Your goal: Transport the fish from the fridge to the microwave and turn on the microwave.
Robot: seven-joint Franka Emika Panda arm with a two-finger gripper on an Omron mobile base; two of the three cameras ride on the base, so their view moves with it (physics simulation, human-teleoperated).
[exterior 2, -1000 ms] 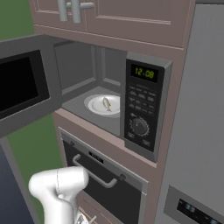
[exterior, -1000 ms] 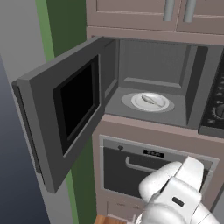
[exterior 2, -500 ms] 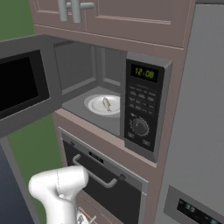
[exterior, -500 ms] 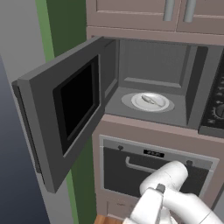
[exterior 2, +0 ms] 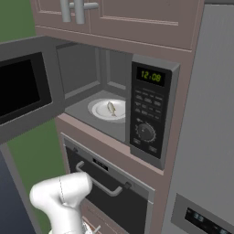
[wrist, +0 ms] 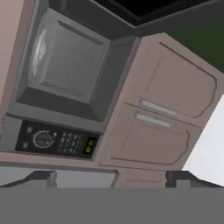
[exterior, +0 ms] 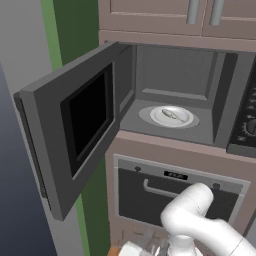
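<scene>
My pincer [wrist: 109,177] stands wide open and empty; its two dark tips rise at the bottom of the hand view, well apart, pointing at the microwave [wrist: 65,78] in the upper left of that frame. The fish [exterior: 171,115] lies on the white round plate [exterior: 182,120] inside the microwave cavity, a little right of centre in the left base view. In the right base view the fish [exterior 2: 111,108] sits left of the black keypad panel [exterior 2: 147,119], which shows green clock digits above a round dial [exterior 2: 146,132]. The microwave door [exterior: 75,130] hangs open at the left. Below is the dark oven [exterior 2: 107,192] with its horizontal bar handle; the grey fridge [exterior 2: 205,137] fills the right side.
</scene>
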